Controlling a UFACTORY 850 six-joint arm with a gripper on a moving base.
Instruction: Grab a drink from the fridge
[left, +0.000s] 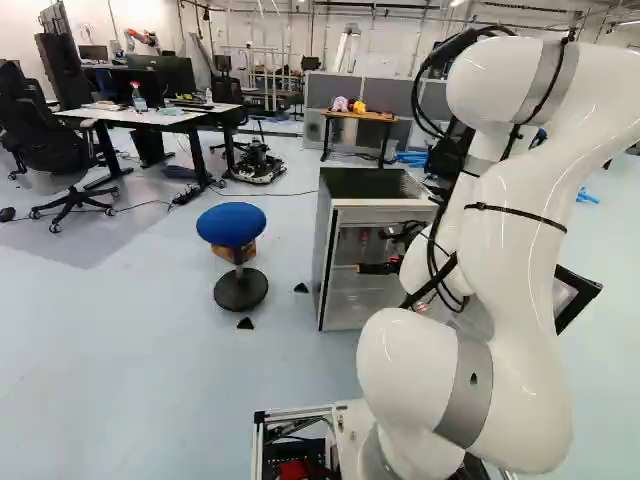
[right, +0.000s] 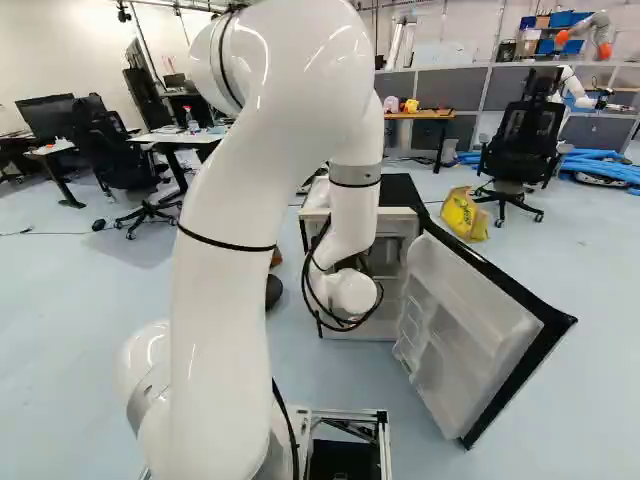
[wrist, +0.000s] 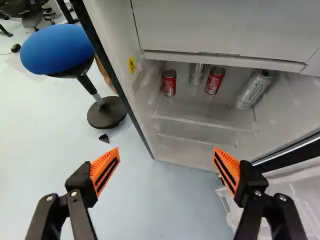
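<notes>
The gripper (wrist: 166, 154) is open: its two fingers stand wide apart, orange pads (wrist: 227, 169) angled toward each other, with nothing between them. The wide spacing presumably provides clearance to straddle one can before closing. The white arm (right: 232, 270) holds the gripper in front of the fridge (left: 358, 182), aimed at the open compartment; this appears to be a pre-grasp position, with approach as the step in hand. The drinks are inside, ahead of the gripper, on a shelf (wrist: 200, 106) below a white panel (wrist: 220, 25). Two red soda cans (wrist: 169, 83) stand with a silver can (wrist: 196, 74) between and slightly behind them. A tall silver can (wrist: 253, 89) is near the side wall on the door-hinge side; whether it is upright or leaning cannot be told. The outer red can has open shelf around it, which should admit both fingers more readily than the silver can's place. The overhead panel likely requires a low, level entry. The fridge door (right: 455, 325) stands swung wide, giving access; keep the arm off it during withdrawal. The blue stool (left: 231, 224) stands beside the fridge, outside the apparent approach path.
</notes>
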